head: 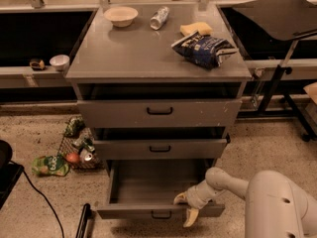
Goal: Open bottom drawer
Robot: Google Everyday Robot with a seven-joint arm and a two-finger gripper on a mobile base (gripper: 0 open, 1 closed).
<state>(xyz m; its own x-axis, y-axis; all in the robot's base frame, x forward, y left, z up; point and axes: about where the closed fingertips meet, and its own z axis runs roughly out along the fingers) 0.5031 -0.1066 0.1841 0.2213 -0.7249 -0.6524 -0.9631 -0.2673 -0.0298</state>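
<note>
The bottom drawer (133, 210) is the slim grey front at the foot of the cabinet, with a small black loop handle (161, 215). It stands pulled far out, showing its plain grey inside (158, 180). My gripper (186, 207) reaches in from the right on a white arm and sits at the top edge of the drawer front, just right of the handle. One cream finger (190, 217) hangs down over the outside of the front, the other lies at the inner edge.
The medium drawer (159, 148) and the tall top drawer (159, 113) sit above, slightly out. On the cabinet top (124, 53) are a bowl (121, 16), a can (159, 18), a sponge (195, 29) and a chip bag (204, 48). Litter (74, 150) lies on the floor at left.
</note>
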